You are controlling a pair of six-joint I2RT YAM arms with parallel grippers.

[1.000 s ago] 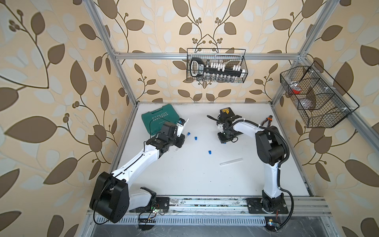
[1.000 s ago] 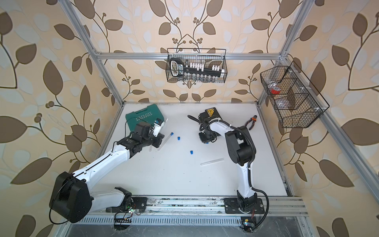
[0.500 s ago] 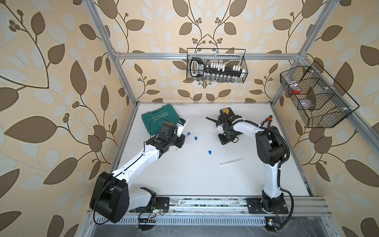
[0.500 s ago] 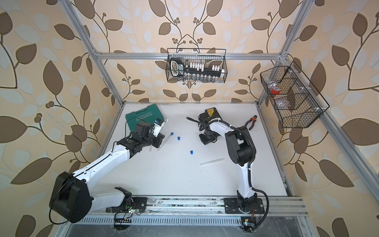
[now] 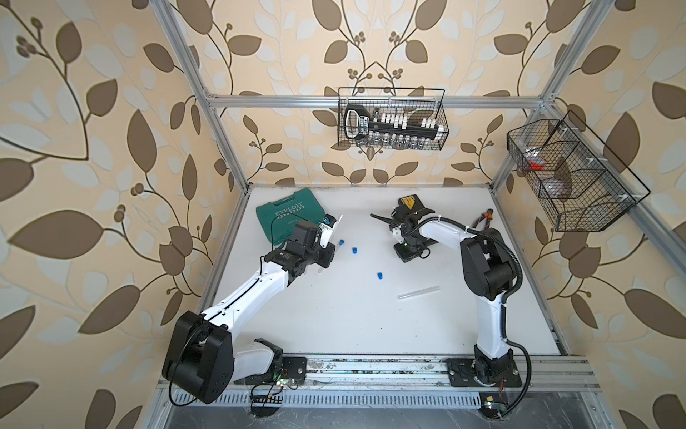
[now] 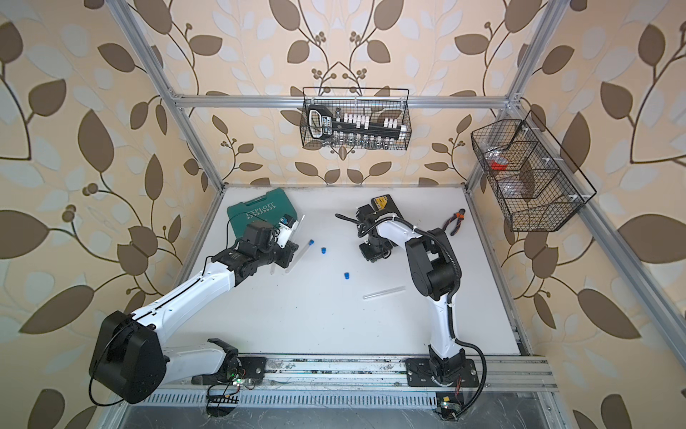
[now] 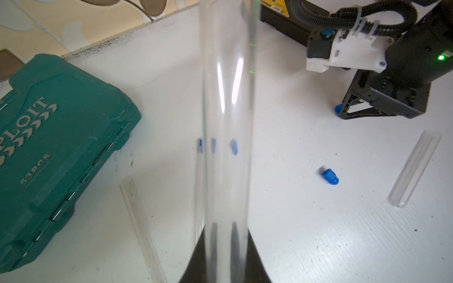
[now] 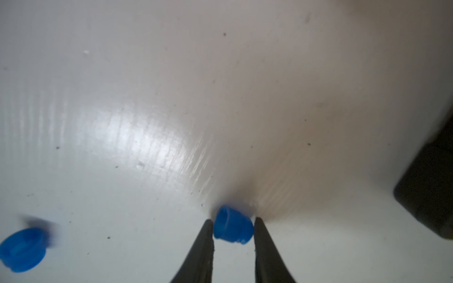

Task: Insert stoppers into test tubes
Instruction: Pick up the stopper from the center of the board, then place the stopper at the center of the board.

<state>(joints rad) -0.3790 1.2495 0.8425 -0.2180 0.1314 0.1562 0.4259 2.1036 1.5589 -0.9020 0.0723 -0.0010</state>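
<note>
My left gripper is shut on a clear test tube that rises steeply from its jaws and shows beside the green case in a top view. My right gripper points down at the table, its black fingertips closing on both sides of a blue stopper lying there. Another stopper lies nearby. Two loose stoppers sit mid-table. A stoppered test tube lies by the left gripper, a bare one nearer the right arm, and a third by the case.
A green tool case sits at the back left, a black and yellow box behind the right gripper, and pliers at the back right. Wire baskets hang on the back wall and right wall.
The right gripper's jaws have narrowed around the stopper. Neither arm has shifted noticeably, and the left gripper still holds its tube.
</note>
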